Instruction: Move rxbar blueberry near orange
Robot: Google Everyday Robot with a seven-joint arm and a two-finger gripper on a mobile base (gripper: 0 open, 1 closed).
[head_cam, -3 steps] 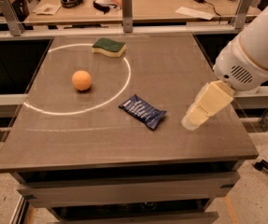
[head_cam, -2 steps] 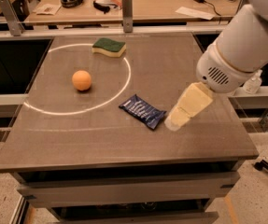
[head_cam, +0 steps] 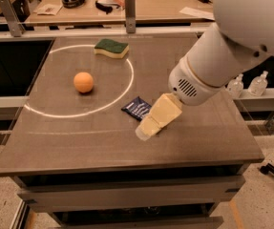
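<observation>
The rxbar blueberry (head_cam: 135, 107) is a flat dark blue wrapper lying on the table just right of the white circle's edge. Its right end is hidden behind my gripper (head_cam: 146, 130). The gripper has pale yellow fingers and reaches down from the white arm at the upper right, its tips just in front of the bar's right end. The orange (head_cam: 83, 82) is a small round ball inside the circle, to the left of and behind the bar.
A yellow sponge with a green top (head_cam: 111, 47) lies at the back on the circle's line. The dark table (head_cam: 65, 142) has its front edge near the gripper. Two clear bottles (head_cam: 259, 82) stand at the right beyond the table.
My gripper and arm have moved left toward the bar and now cover its right end. The bar, orange and sponge have not moved.
</observation>
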